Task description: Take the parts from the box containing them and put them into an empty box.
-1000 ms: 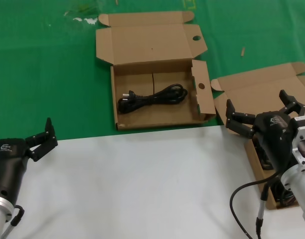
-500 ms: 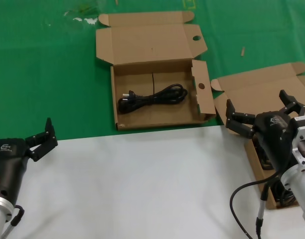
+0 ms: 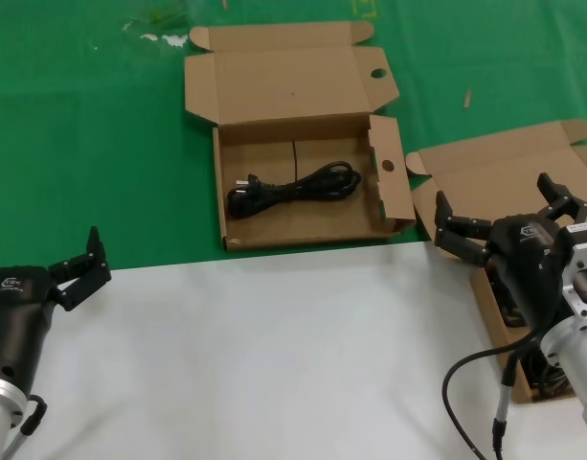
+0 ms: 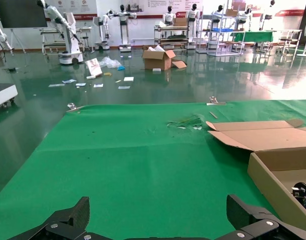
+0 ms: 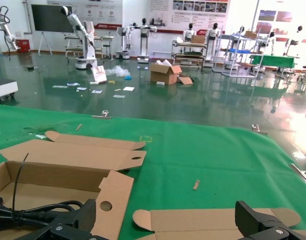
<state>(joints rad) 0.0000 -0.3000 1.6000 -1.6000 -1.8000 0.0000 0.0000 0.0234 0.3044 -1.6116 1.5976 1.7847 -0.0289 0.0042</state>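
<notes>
The round-holed box [image 3: 219, 182] lies open at the middle of the green mat, with one black power cord [image 3: 293, 187] in it. The plain-flapped box [image 3: 504, 172] lies open at the right, its tray mostly hidden behind my right arm; dark cord shapes [image 3: 508, 302] show in it. My right gripper [image 3: 494, 196] is open and empty, hovering over this box. My left gripper [image 3: 78, 261] is open and empty at the near left, apart from both boxes. The right wrist view shows the holed flap [image 5: 110, 200], the cord [image 5: 38, 210] and the plain lid [image 5: 202, 220].
A white sheet [image 3: 264, 355] covers the near half of the table, the green mat [image 3: 82, 144] the far half. My thin black cable [image 3: 465, 374] loops at the right front. The left wrist view shows the holed box's corner [image 4: 272, 175] at its side.
</notes>
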